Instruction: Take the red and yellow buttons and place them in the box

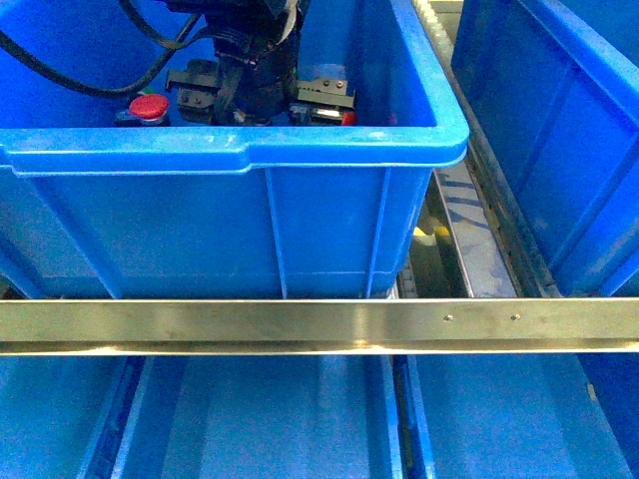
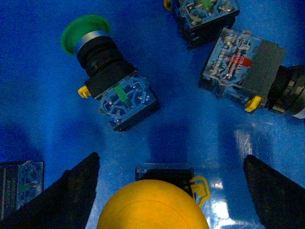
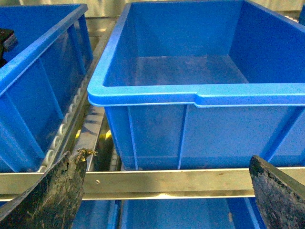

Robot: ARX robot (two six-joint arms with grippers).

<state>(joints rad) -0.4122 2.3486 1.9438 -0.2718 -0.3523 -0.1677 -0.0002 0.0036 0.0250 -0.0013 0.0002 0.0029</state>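
Yellow button [image 2: 152, 205] is found centred between the spread fingers [image 2: 71, 191] of the left claw [image 2: 170, 160], nothing gripped; its cap faces the wrist, the green button [image 2: 86, 36] lying beyond.

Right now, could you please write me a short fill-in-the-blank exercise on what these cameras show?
The button between the left tool's fingers has a ____ cap.
The mushroom-capped switch lying on its side has a ____ cap.
The right tool, facing a blue bin, is ____ and holds nothing.
In the front view, the domed cap just above the bin rim is ____.
Missing words: yellow, green, open, red.
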